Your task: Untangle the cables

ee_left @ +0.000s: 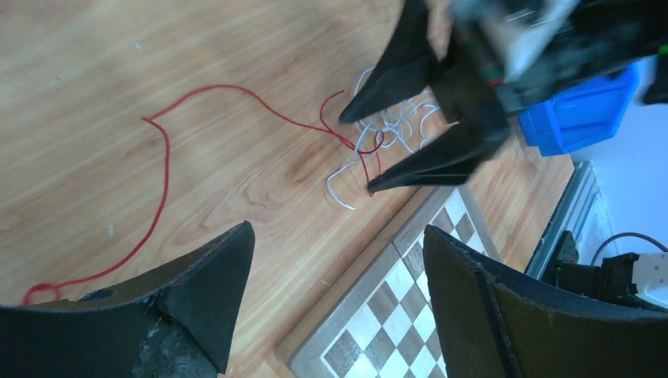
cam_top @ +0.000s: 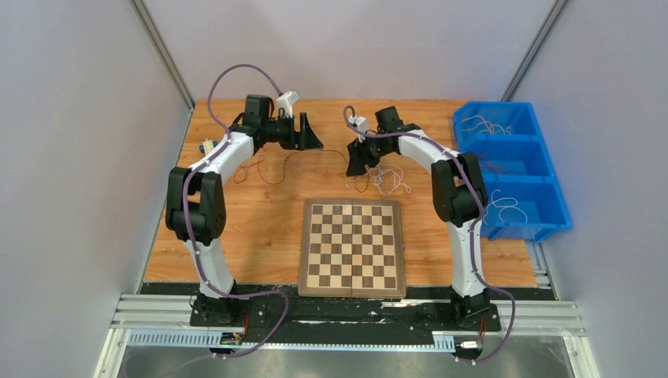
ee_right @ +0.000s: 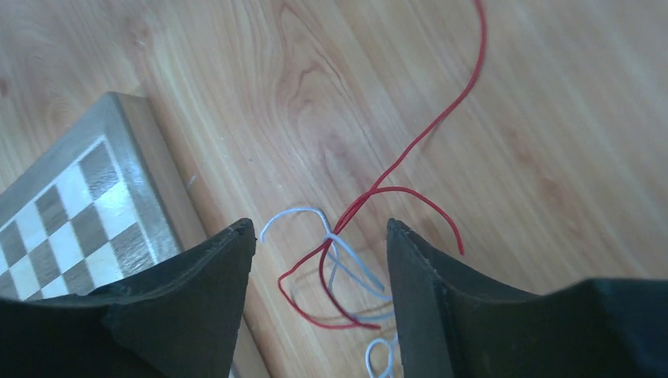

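Blue bin (cam_top: 551,161) compartments hold loose wires (cam_top: 504,209). Left claw (ee_left: 339,236) gapes wide, empty; right claw (ee_right: 319,228), jaws apart, straddles the tangled cables (ee_right: 346,260), unclenched.

A light wooden worktop (cam_top: 260,228) with clear grain spans the enclosure; a chessboard (cam_top: 352,246) of brown and cream squares in a wooden border lies flat on it, at the middle of the near edge; a blue plastic bin (cam_top: 526,229) of three compartments in a row sits along the right side; silver aluminium rails (cam_top: 157,315) run across the front; plain grey walls (cam_top: 71,157) stand around.
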Robot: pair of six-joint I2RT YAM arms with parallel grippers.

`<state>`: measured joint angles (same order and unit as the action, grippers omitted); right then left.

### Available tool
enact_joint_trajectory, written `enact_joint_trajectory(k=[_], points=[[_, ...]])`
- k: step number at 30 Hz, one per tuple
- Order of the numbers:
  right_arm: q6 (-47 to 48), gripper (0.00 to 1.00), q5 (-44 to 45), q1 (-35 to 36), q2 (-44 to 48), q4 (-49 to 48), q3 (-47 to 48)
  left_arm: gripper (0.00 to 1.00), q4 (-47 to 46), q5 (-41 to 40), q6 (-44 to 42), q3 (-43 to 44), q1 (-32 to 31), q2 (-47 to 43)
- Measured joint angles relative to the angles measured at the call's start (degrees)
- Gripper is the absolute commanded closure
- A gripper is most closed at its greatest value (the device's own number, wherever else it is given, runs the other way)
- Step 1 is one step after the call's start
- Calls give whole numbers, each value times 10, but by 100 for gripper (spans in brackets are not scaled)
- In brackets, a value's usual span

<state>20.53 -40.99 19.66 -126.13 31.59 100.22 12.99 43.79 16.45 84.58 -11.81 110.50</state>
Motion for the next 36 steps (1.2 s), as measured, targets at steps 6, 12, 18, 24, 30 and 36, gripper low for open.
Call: enact_joint_trajectory(k=[6,12,18,24,30,36], points=[[-3,99,20,7,-44,2,-1,12,18,6,-43,-14,41,-91],[29,100,-58,6,-25,-6,-20,11,43,42,-186,-61,78,-172],[82,100,-155,12,68,-5,-86,10,66,82,-415,-162,71,-267],[119,100,-208,39,159,-5,-117,17,45,85,-580,-211,2,-316],[137,100,-226,62,183,-2,-134,29,25,75,-636,-211,-67,-277],[143,100,-230,64,186,5,-144,46,-17,41,-650,-212,-115,-230]])
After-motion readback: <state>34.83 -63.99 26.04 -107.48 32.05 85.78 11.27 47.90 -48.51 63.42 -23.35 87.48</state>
